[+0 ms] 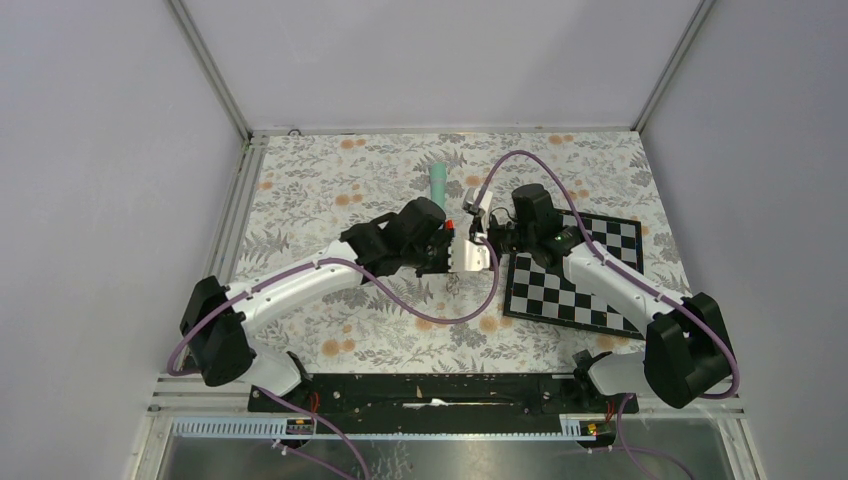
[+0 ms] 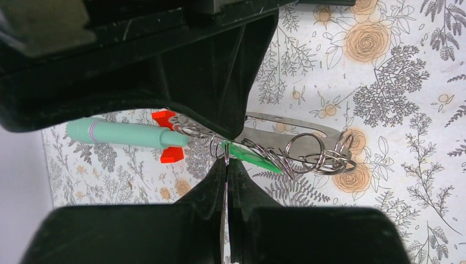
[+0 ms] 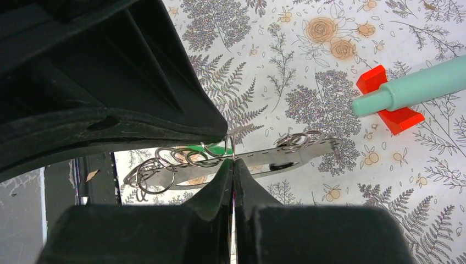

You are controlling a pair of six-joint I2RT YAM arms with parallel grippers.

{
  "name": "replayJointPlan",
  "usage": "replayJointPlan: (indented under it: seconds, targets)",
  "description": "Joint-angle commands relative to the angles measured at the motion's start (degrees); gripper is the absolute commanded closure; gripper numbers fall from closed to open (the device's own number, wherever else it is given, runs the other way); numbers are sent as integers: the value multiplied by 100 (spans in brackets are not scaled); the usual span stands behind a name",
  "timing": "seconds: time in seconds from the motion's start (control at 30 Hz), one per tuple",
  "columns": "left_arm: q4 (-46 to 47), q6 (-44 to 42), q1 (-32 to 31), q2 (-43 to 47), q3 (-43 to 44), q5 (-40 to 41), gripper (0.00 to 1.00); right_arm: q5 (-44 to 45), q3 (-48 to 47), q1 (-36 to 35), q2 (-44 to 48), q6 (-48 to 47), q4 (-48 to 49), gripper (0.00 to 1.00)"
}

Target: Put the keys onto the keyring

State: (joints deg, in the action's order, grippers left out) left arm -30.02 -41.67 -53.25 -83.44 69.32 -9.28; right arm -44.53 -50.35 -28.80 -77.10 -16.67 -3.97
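The keyring (image 2: pixel 291 133) is a flat grey metal strap in an oval loop, held above the table, with several wire rings (image 2: pixel 324 159) threaded on it. It also shows in the right wrist view (image 3: pixel 275 161) and the top view (image 1: pixel 472 256). The green head of one key (image 2: pixel 254 156) lies against the strap and also shows in the right wrist view (image 3: pixel 211 148). The darker key is not visible. My left gripper (image 2: pixel 226 160) is shut on a thin wire ring next to the green head. My right gripper (image 3: pixel 233 158) is shut on a thin wire ring at the strap. The two grippers meet tip to tip, the left (image 1: pixel 452 250) and the right (image 1: pixel 492 240).
A teal cone-shaped stick (image 1: pixel 438 182) with a red base (image 3: pixel 391 104) lies on the floral cloth just behind the grippers. A black-and-white chessboard (image 1: pixel 580 275) lies under the right arm. A metal frame edges the table on the left and at the back.
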Motion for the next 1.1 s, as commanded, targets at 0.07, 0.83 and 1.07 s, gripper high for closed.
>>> replayJointPlan:
  seconds: [0.07,0.83,1.07]
  targets:
    - [-56,148,-28,-9,337,-98,100,-194,97,10,172,-48,335,100]
    - [-244,726,-28,-543,795,176,100,-227,200,6,274,41,598,100]
    - [-231,787,26,-445,798,252,100,-131,237,6,306,-27,571,100]
